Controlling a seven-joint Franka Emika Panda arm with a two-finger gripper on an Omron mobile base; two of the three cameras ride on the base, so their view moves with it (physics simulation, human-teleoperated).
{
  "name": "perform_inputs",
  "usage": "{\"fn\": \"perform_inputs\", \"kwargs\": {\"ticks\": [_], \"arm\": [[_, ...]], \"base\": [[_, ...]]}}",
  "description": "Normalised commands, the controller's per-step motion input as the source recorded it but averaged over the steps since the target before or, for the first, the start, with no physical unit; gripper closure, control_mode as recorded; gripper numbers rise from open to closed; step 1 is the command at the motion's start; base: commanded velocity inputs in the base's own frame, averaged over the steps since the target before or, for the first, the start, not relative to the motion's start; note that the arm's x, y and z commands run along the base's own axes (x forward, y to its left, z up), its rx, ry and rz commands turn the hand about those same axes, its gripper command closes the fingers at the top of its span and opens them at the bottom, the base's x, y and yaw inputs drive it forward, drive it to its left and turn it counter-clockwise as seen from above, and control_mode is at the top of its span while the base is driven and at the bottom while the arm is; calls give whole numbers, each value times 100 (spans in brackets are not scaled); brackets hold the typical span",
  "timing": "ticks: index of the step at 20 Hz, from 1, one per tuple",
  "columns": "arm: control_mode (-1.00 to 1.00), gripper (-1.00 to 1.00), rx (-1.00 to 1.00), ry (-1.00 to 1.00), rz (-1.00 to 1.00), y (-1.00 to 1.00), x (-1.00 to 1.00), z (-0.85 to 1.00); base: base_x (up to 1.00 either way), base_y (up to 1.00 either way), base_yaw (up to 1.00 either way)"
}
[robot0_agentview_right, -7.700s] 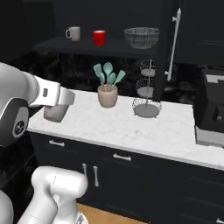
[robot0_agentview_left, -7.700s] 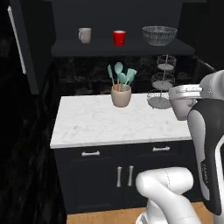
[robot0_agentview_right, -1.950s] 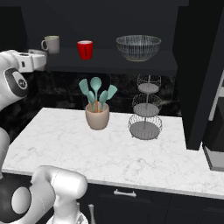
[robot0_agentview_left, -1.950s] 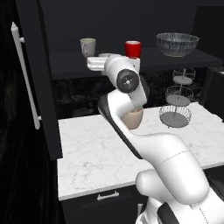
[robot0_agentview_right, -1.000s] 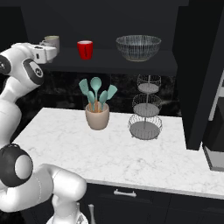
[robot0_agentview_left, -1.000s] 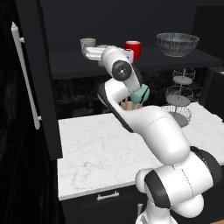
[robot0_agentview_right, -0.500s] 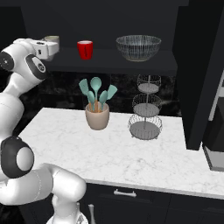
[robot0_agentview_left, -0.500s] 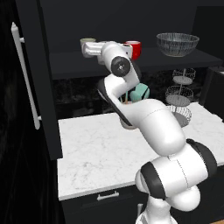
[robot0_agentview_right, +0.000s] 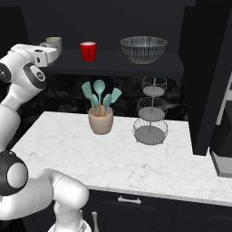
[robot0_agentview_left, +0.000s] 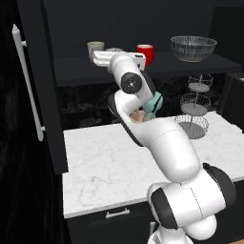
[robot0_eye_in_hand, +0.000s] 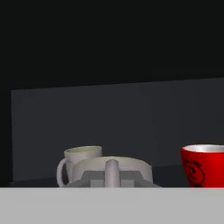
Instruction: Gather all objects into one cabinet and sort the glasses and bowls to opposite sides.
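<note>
Setting: dark simulated kitchen, white marble counter below a tall black wall cabinet standing open, its door with a long white bar handle swung to the left.
Shelf, left to right: pale grey-beige handled mug, bright red handled mug, wide grey wire-mesh bowl.
Counter: beige utensil pot with teal spoons; tiered wire basket stand to its right.
Gripper: jaws nearly shut on a pale grey-beige mug, held just in front of the left shelf mug.
Handling, judged: mugs are stiff, light, smooth and breakable; rim-wall pinch suits them, set down gently. The mesh bowl is light, rigid and wide; take its rim.
Progress: held mug not yet released.
</note>
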Motion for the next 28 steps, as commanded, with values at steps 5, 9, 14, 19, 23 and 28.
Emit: {"fn": "perform_inputs", "kwargs": {"ticks": [5, 9, 14, 19, 23, 28], "arm": [[-100, 100, 0, 2, -5, 0, -53, -28], [-100, 100, 0, 5, -6, 0, -38, -18], [-100, 100, 0, 9, -4, 0, -5, -1], [-100, 100, 0, 11, -1, 0, -4, 0], [-100, 100, 0, -1, 0, 0, 0, 0], [-100, 100, 0, -13, 6, 5, 0, 0]], "base": [[0, 0, 0], [0, 0, 0], [0, 0, 0], [0, 0, 0], [0, 0, 0], [0, 0, 0]]}}
